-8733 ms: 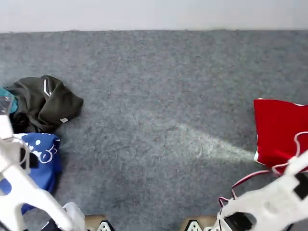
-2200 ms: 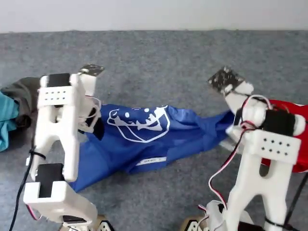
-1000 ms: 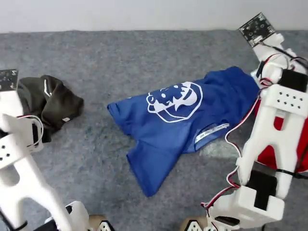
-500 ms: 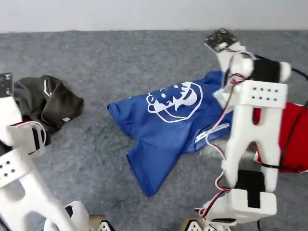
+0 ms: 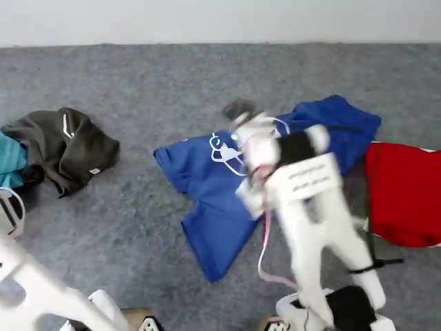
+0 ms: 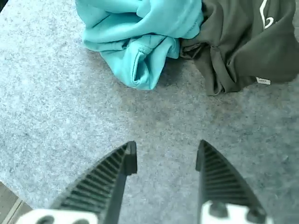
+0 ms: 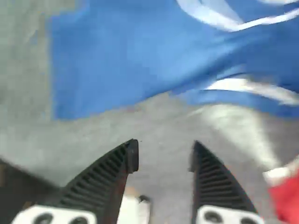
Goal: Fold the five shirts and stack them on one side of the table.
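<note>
A blue shirt (image 5: 207, 200) with a white print lies spread and rumpled in the middle of the grey table; it fills the far part of the right wrist view (image 7: 154, 51). My right arm (image 5: 303, 200) stands over its middle, and my right gripper (image 7: 163, 161) is open above bare felt beside the blue cloth. A red folded shirt (image 5: 403, 193) lies at the right edge. A dark olive shirt (image 5: 65, 145) and a teal shirt (image 5: 10, 162) sit crumpled at the left. My left gripper (image 6: 166, 161) is open over bare felt near the teal shirt (image 6: 145, 32) and the olive shirt (image 6: 243, 42).
Grey felt (image 5: 138, 76) covers the table up to a pale wall at the back. The left arm's white base (image 5: 34, 296) stands at the front left corner. Bare felt lies between the olive shirt and the blue one.
The right arm has swung from the blue shirt's right end leftward over its middle. The left arm has risen a little near the front left corner. The blue shirt lies as before.
</note>
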Controlling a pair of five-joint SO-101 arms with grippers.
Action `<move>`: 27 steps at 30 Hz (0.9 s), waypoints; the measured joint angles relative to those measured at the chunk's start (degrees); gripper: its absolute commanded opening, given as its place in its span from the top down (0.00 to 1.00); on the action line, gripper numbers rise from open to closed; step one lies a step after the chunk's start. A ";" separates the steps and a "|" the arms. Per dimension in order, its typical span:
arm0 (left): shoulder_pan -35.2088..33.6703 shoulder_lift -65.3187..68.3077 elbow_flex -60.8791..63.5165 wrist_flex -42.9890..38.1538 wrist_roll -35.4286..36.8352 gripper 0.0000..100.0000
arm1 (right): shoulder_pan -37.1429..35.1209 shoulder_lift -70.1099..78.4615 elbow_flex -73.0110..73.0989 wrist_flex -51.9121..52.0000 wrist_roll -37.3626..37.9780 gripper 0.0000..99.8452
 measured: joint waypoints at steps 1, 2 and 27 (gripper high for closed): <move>-0.18 0.00 0.26 0.00 0.00 0.79 | -3.08 -0.26 2.73 -0.35 -1.32 0.72; -0.35 0.00 0.70 0.00 0.00 0.79 | -5.71 -0.26 4.57 -1.23 -2.20 0.72; -0.26 0.00 5.63 -1.58 -0.53 0.79 | -32.88 26.37 12.40 -18.64 -6.95 0.72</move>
